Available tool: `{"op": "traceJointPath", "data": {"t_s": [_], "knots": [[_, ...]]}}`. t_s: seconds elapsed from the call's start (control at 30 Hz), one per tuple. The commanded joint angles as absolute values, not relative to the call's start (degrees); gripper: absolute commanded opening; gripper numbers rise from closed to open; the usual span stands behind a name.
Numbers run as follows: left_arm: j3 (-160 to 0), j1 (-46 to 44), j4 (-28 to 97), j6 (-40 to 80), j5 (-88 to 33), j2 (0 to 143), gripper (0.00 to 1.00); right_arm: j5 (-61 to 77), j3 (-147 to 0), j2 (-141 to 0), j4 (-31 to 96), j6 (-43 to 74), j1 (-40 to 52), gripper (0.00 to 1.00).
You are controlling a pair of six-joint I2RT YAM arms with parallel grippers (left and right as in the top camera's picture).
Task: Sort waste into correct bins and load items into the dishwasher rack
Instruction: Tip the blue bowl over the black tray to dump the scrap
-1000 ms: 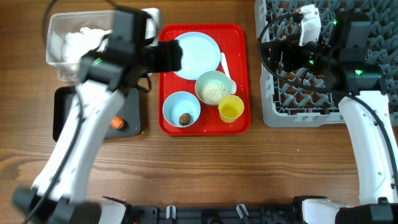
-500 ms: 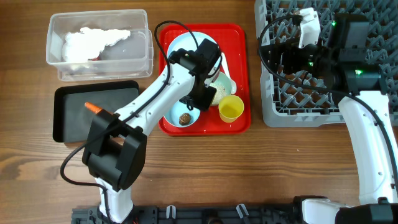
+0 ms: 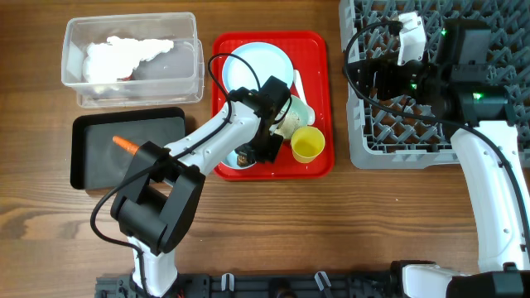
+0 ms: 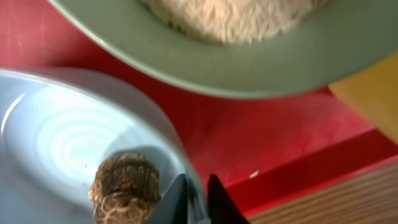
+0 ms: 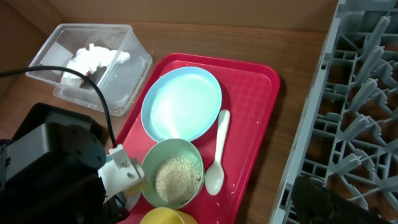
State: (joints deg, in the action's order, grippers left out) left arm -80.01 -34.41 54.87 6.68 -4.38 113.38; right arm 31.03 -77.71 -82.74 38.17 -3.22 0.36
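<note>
- The left gripper [image 4: 198, 183] is closed on the rim of the blue bowl [image 4: 62, 143], with one finger inside the wall and one outside, on the right-hand side.
- That bowl sits at the front left of the red tray [image 3: 319, 50]. The brown lump [image 4: 124, 186] lies in it, just beside the inner finger.
- The right gripper [image 3: 356, 73] hangs over the rack [image 3: 364, 149], spread wide with nothing in it.
- The step in hand, as I read it, is to lift the bowl and carry the lump to a bin. That is likely the black tray [image 3: 99, 174], where the carrot [image 3: 126, 144] lies.
- A pinch on a thin wall lets a bowl swing, so lift slowly and check that it hangs level before travelling.
- Go straight up first to clear the tray's lip. The green bowl [image 4: 261, 68] of rice [image 5: 177, 177] and the cup [image 3: 308, 143] stand close on the right, so do not drift that way.
- Keep the gripped side no lower than the far side, or the lump may roll against the finger or out.
- Tip only once the bowl is well over the black tray, pouring away from the gripped edge.
- The paper [image 3: 124, 54] is in the tub [image 3: 186, 79]; the lump does not look as if it belongs there.
</note>
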Motion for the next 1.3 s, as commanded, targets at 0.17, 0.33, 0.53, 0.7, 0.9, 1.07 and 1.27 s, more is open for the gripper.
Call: {"op": "traceJointPath", "data": {"t_s": [0.17, 0.33, 0.53, 0.7, 0.9, 1.07, 1.27], "knots": [[-81.41, -34.41, 54.94, 15.44, -1.19, 112.57, 0.04, 30.92, -77.89, -83.07, 38.22, -2.85, 0.84, 1.00], [-88.64, -31.00, 60.71, 20.69, -2.94, 103.46, 0.04, 30.92, -77.89, -83.07, 37.36, -2.85, 0.84, 1.00], [-88.62, -15.11, 67.16, 21.89, -6.48, 92.36, 0.04, 30.92, -77.89, -83.07, 36.45, -2.83, 0.86, 1.00], [-85.89, 4.19, 68.62, 13.19, -22.06, 92.27, 0.04, 30.92, -77.89, -83.07, 36.45, -2.83, 0.86, 1.00], [-78.87, 26.89, 65.36, -2.15, -43.64, 93.12, 0.04, 30.92, -77.89, -83.07, 36.51, -2.81, 0.86, 1.00], [-71.72, 41.12, 63.66, -16.99, -63.26, 93.69, 0.04, 30.92, -77.89, -83.07, 36.73, -2.81, 0.86, 1.00], [-68.93, 47.77, 62.11, -23.35, -70.91, 98.15, 0.04, 30.92, -77.89, -83.07, 36.91, -2.81, 0.86, 1.00]]}}
